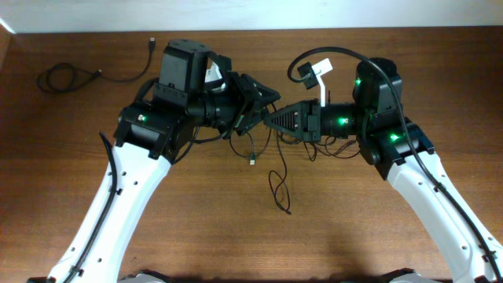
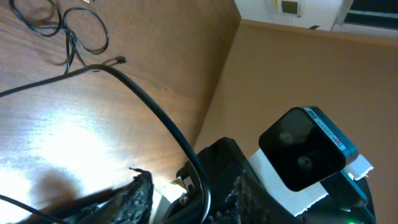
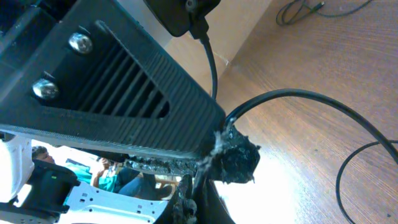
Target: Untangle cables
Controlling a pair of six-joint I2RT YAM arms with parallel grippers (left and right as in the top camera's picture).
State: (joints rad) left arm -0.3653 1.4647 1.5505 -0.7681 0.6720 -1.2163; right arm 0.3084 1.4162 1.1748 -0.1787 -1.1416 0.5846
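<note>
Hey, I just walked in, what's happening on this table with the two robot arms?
Two robot arms are working on a tangle of thin black cables in the middle of the wooden table. The right end effector is shut on the cables, and the left end effector faces it at the same spot with its jaws apart. Loops of cord trail onto the table below them. One loose cord lies apart near the far left corner.

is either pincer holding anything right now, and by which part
The right pincer is shut on a thin black cord, seemingly mid-length, not at a plug. The left pincer is still open and holds nothing.
</note>
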